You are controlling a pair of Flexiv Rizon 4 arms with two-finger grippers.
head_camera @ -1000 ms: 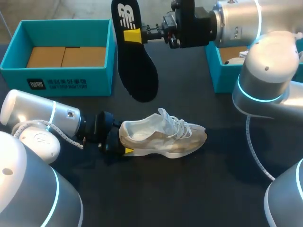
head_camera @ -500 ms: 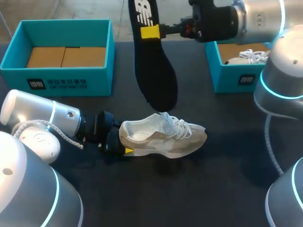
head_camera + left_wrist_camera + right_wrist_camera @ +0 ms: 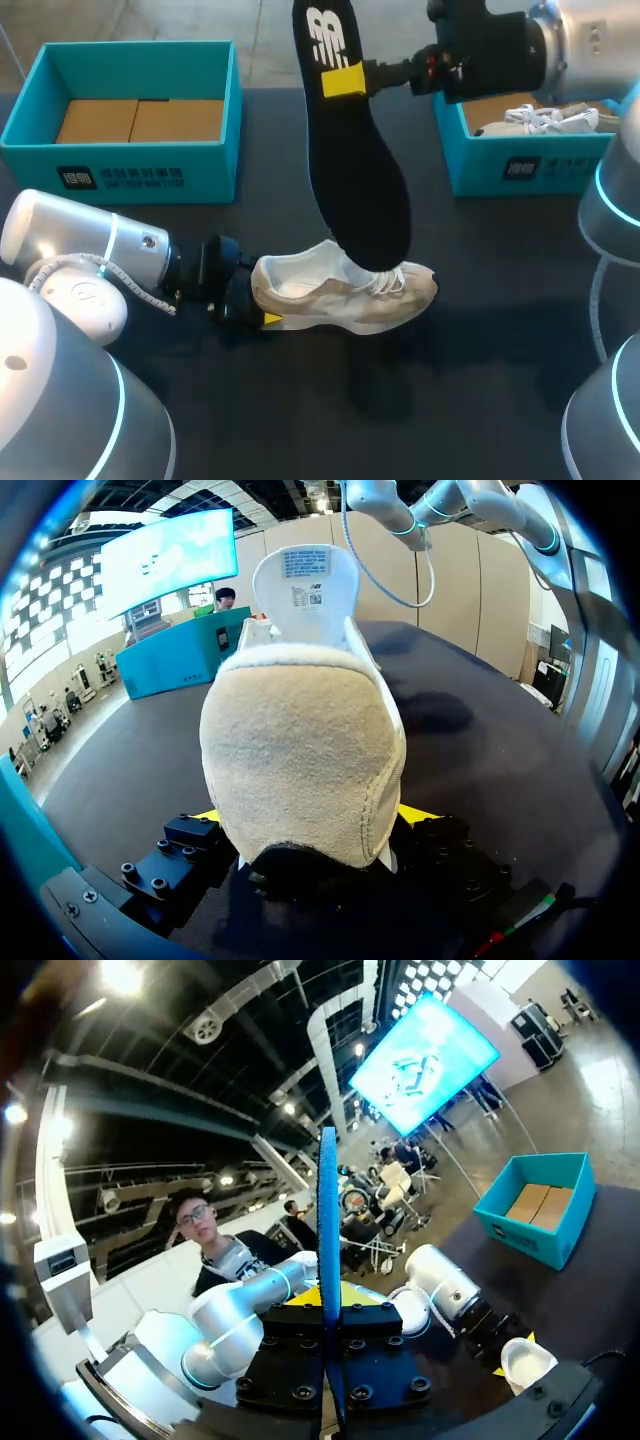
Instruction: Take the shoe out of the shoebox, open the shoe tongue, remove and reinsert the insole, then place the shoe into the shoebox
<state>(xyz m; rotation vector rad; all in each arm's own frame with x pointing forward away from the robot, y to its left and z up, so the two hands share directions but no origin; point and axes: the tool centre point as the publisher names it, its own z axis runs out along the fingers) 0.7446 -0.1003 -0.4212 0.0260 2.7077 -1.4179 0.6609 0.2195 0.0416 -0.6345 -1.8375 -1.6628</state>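
Observation:
A beige shoe [image 3: 345,295] with white laces stands upright on the dark table, toe to the right. My left gripper [image 3: 250,305] holds its heel; in the left wrist view the suede heel [image 3: 300,750] fills the gap between both yellow fingertips [image 3: 415,812]. My right gripper [image 3: 345,80] is shut on the heel end of a black insole [image 3: 355,150], which hangs slanted above the table. The insole's toe end overlaps the shoe's laces in the head view. In the right wrist view the insole [image 3: 328,1220] shows edge-on between the fingers.
An open teal shoebox [image 3: 120,165] with a cardboard floor stands at the back left. A second teal box [image 3: 520,165] at the back right holds another shoe [image 3: 535,118]. My right arm's body takes up the table's right side.
My right arm has carried the insole to the right and higher, from beside the left box to over the shoe's laces. The left arm and shoe have stayed still.

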